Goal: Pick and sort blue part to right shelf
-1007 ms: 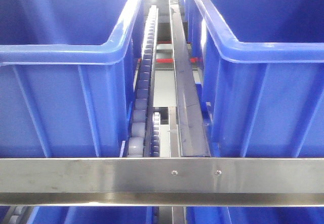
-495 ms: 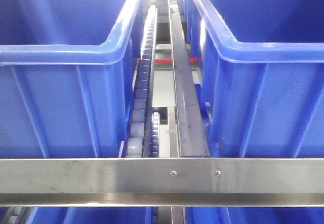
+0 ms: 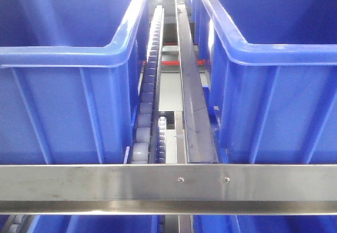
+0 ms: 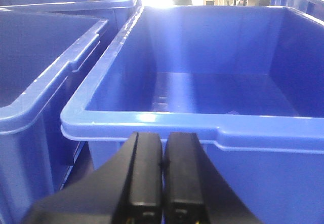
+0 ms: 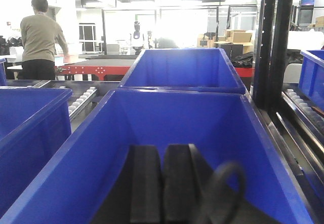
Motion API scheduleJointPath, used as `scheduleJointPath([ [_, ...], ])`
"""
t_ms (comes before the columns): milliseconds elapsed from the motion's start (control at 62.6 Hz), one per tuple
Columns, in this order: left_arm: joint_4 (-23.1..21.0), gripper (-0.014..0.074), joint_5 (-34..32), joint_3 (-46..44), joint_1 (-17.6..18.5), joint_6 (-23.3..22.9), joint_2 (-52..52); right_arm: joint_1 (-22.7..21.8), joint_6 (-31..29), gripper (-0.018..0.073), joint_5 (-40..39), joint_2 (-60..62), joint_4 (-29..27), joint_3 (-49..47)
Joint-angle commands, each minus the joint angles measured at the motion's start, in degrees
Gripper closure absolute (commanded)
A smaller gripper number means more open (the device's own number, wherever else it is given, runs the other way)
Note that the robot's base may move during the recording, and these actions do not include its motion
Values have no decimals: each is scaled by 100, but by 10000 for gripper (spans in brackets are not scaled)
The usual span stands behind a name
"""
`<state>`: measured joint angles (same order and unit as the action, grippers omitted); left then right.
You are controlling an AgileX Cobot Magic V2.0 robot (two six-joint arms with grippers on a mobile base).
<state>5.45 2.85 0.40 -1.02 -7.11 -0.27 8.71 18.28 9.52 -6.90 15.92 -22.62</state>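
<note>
No blue part shows (only bins); left gripper (image 4: 162,183) and right gripper (image 5: 162,193) pressed together, empty.

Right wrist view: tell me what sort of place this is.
Probably a warehouse or factory sorting floor: blue plastic bins sit in rows on a roller-track rack, stacked cardboard boxes stand behind, and a worker stands at a bench.

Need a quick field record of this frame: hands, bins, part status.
left hand: shut, nothing between the fingers, just short of a blue bin's rim
right hand: shut, nothing held, over a blue bin
left-wrist bin contents: floor looks bare
blue part: not visible in any view
front view: two blue bins, roller track between them, steel bar across
background: person standing far off
</note>
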Motion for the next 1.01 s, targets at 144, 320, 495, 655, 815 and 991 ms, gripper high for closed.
scheduleJointPath([
  [144,-45,472,-469,137,-25,-25,-127,-35,-46,524,-509,-75,220,-154],
  [320,-45,472,-469,137,-25,-25,-127,-41,-193,524,-505,-86,-200,-7],
  [495,-45,472,-469,137,-25,-25,-127,-41,-2080,524,-369,-71,-1761,488],
  [655,-45,472,-469,137,-25,-25,-127,-275,-2144,524,-739,277,-1760,1133],
  [815,-45,472,-469,137,-25,-25,-127,-753,-2139,524,-952,891,-1960,1785],
  [991,-45,472,-469,137,-25,-25,-127,-832,-1961,524,-1342,870,-1975,2334],
])
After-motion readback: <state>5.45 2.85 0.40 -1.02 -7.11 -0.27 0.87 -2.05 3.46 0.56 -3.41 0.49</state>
